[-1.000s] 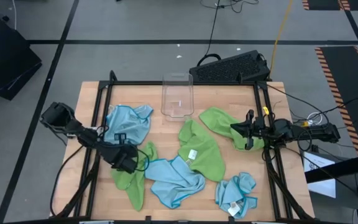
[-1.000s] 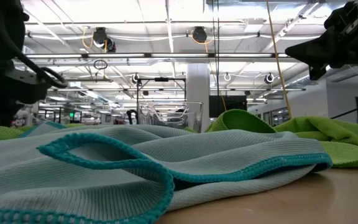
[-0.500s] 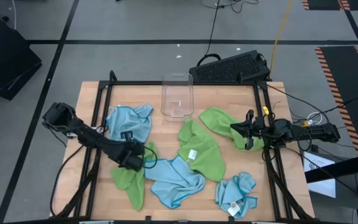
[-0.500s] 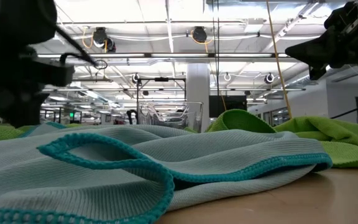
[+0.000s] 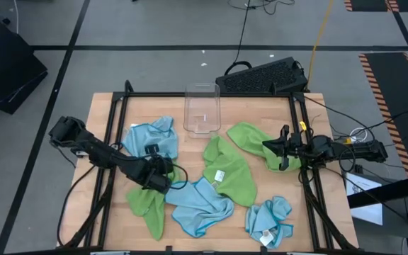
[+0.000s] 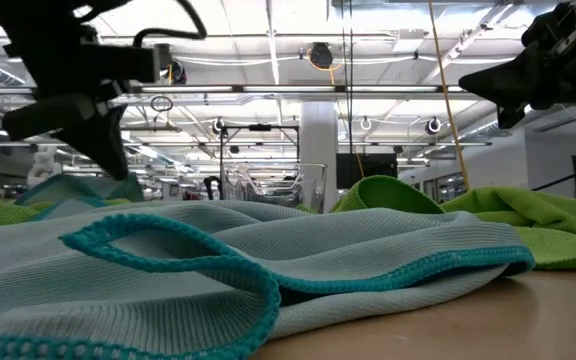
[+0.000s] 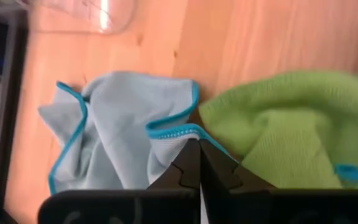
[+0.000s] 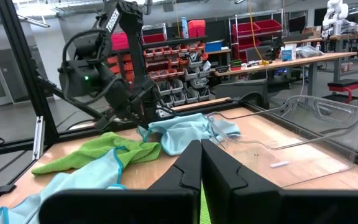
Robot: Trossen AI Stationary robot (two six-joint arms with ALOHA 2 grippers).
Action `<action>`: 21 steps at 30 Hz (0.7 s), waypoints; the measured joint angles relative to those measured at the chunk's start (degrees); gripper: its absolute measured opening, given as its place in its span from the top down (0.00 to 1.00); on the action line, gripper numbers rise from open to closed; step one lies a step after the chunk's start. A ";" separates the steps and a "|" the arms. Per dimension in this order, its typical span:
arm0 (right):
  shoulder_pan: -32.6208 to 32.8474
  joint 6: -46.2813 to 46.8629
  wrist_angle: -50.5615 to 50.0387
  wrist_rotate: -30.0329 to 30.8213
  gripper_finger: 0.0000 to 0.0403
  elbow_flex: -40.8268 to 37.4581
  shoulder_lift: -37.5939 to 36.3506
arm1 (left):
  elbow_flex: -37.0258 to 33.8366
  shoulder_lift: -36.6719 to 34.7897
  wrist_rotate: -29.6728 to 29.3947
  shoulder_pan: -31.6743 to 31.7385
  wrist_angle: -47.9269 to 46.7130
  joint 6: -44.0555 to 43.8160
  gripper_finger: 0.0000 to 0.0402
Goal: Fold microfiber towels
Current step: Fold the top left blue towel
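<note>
Several microfiber towels lie crumpled on the wooden table. A light blue one is at the far left and a lime green one lies nearer, beside another light blue one. Two more green ones lie at the centre and right, and a small blue one at the near right. My left gripper is shut on the far-left blue towel. My right gripper hangs shut above the right green towel, holding nothing. My left gripper pinches the light blue towel's teal-hemmed near edge between its two fingers. The fingers slant down and point toward the table's right side. That edge is raised off the table below the fingers, while the rest of the towel lies slack on the wood.
A clear plastic bin stands at the far middle of the table. A bulky black object lies beyond the far edge, right of the bin. Black frame rails run along the table's left and right sides. Bare wood shows at the far right.
My left gripper, still shut, has moved toward the table's right edge and upward, tipping as it went. The blue towel's held edge has risen with it and now stands as a small hump above the table; the towel's far part has stayed down.
</note>
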 joint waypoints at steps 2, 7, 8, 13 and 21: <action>0.01 0.00 0.00 0.00 1.00 0.00 0.00 | 0.47 -0.02 -1.28 0.00 0.43 -0.80 1.00; 0.01 0.00 0.00 0.00 1.00 0.01 0.00 | 0.54 -0.02 -4.36 -0.21 0.76 -6.22 1.00; -0.01 0.00 0.02 0.00 1.00 0.01 0.00 | 0.54 -0.02 -5.01 -0.36 0.80 -7.45 1.00; -0.01 0.00 0.00 0.00 1.00 0.01 0.00 | 0.54 -0.04 -7.62 -1.25 2.40 -8.46 1.00; -0.01 0.00 0.00 0.00 1.00 0.01 0.00 | 0.56 -0.07 -8.07 -0.93 4.28 -6.40 1.00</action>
